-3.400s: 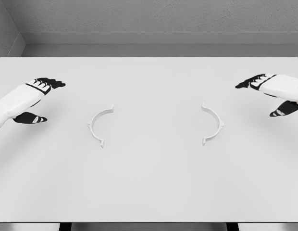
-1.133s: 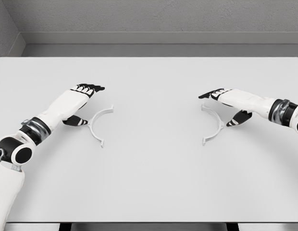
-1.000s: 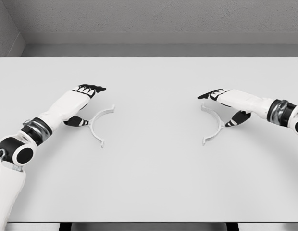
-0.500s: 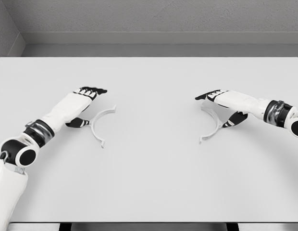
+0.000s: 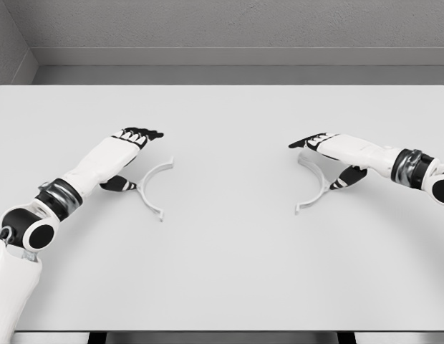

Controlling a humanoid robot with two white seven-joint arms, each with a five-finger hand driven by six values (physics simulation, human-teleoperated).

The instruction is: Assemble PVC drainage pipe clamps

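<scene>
While both hands' fingers stay open, empty, left clamp half (image 5: 152,188) has slid rightward.

Two white half-ring clamp pieces: left clamp half (image 5: 152,186), right clamp half (image 5: 313,185). Two hands: left hand (image 5: 127,147), right hand (image 5: 329,152). One worktop (image 5: 229,272).

A wide, flat, white worktop (image 5: 222,272) is seen, reaching from side to side. Two thin white clamp halves are laid flat on it, well apart. The left clamp half (image 5: 152,188) is curved like the letter C, with its open side turned to the right. The right clamp half (image 5: 314,184) is curved the other way, with its open side turned to the left.
</scene>
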